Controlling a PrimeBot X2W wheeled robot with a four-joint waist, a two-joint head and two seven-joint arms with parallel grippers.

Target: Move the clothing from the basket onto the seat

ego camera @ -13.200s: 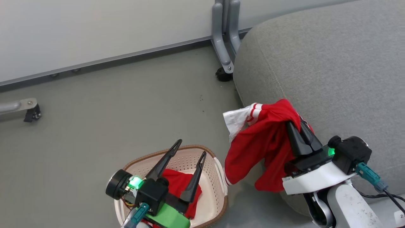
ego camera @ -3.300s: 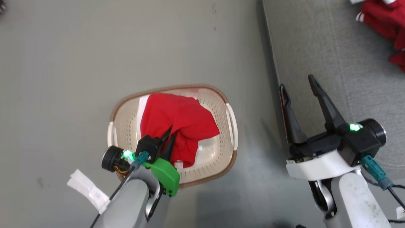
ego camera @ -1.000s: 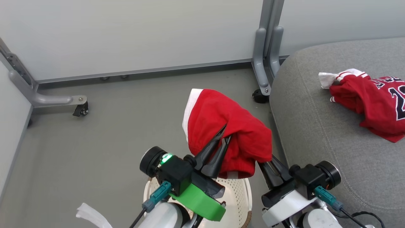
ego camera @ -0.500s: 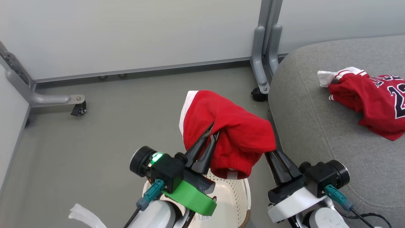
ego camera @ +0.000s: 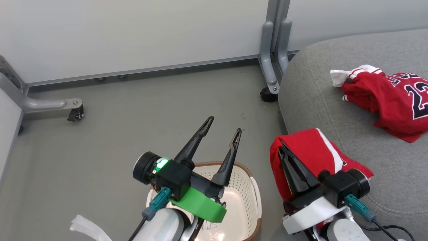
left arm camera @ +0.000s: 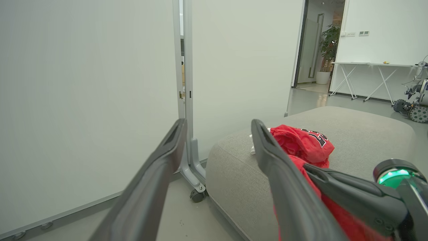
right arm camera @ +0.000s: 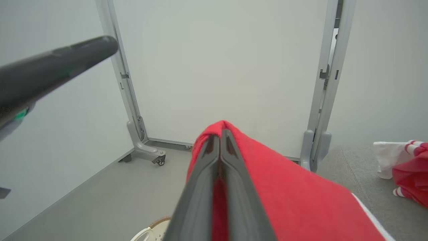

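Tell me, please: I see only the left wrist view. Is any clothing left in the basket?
Observer: The head view shows no cloth in the part of the basket that is visible, below the open left gripper.
Operator: And the other gripper, is it closed?
Observer: Yes. In its own wrist view the right gripper is shut on the red garment, which drapes over its fingers.
Operator: Where is that garment now?
Observer: In the head view it is at the near corner of the seat, apart from the jersey farther back.
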